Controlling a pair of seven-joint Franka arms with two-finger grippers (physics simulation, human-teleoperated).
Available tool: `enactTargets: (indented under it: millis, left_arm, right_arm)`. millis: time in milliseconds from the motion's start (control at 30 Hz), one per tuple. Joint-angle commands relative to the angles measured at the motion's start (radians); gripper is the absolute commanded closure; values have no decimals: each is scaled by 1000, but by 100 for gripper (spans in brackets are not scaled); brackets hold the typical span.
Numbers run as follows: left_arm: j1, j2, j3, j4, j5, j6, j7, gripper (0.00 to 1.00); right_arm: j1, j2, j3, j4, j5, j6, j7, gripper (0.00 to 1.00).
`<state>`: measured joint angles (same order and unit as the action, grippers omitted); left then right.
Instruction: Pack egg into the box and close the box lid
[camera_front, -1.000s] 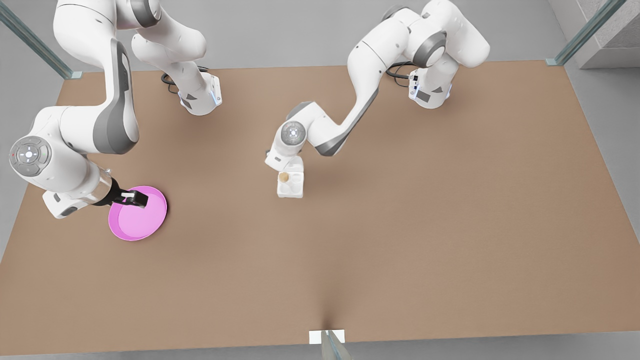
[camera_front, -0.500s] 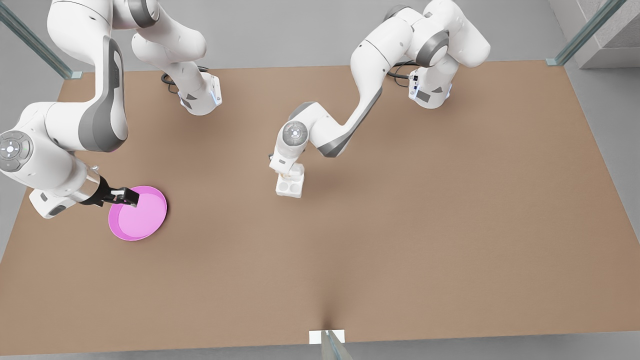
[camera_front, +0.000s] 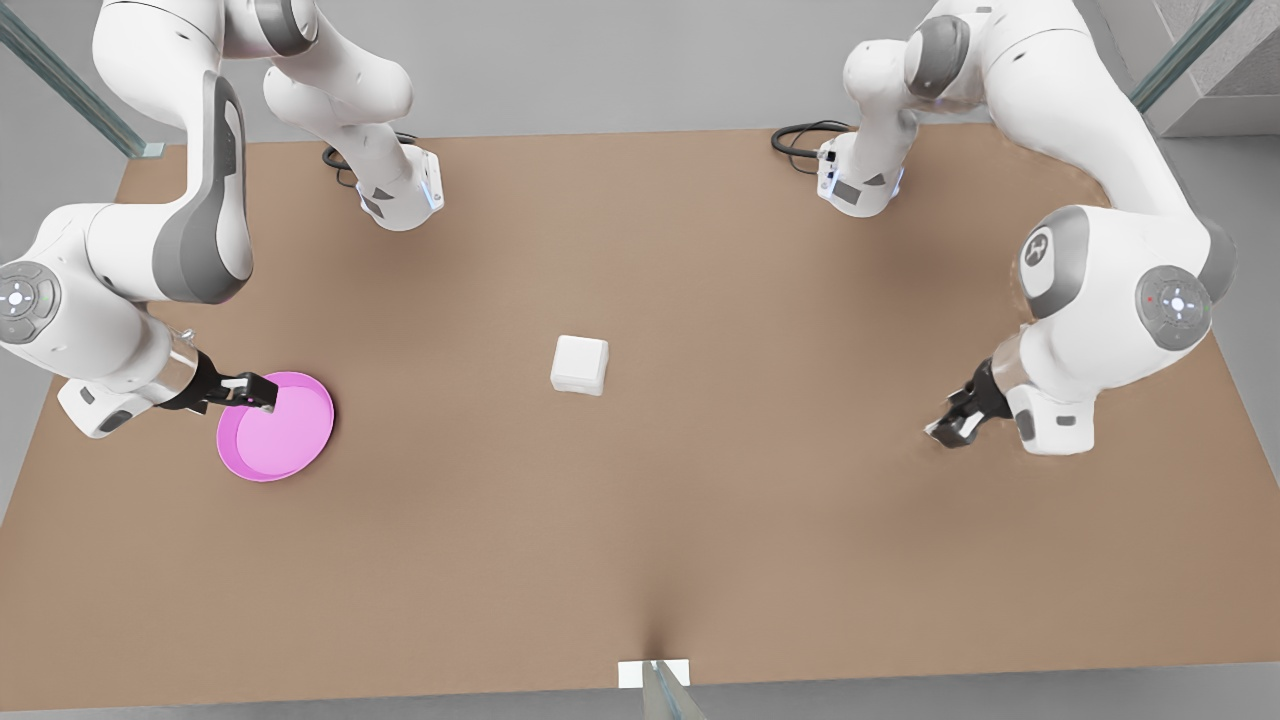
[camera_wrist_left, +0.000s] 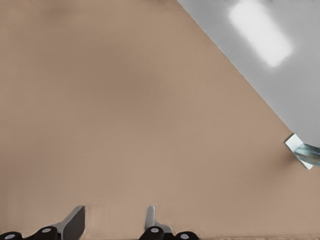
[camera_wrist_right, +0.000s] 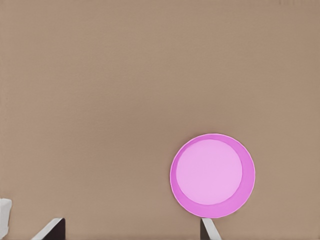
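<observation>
Our left gripper (camera_front: 945, 428) hangs high over the bare brown table (camera_front: 700, 520) on the front view's right, well apart from everything else. In its wrist view we see its fingers (camera_wrist_left: 75, 220) spread with nothing between them. Our right gripper (camera_front: 262, 392) sits on the front view's left, over the near rim of the pink plate (camera_front: 285, 440). Its fingers (camera_wrist_right: 52, 227) are likewise spread wide and hold nothing. Farther in, near the table's middle and between the two arms, we see the box (camera_front: 579, 364). The box lid (camera_front: 580, 357) lies flat down over it, so the box is closed, with neither gripper touching it.
</observation>
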<state>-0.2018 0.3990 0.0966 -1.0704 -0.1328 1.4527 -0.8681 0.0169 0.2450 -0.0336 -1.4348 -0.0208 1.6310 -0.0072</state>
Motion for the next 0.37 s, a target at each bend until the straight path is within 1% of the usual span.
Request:
enactTargets:
  millis: [0, 333]
  left_arm:
    - [10, -161, -20, -106, 139, -261, 1080, 0]
    - [1, -175, -20, -123, 134, -261, 1086, 0]
  right_arm:
    - [0, -1, 0, 1, -2, 0, -28, 0]
    - [-5, -1, 0, 1, -5, -10, -30, 0]
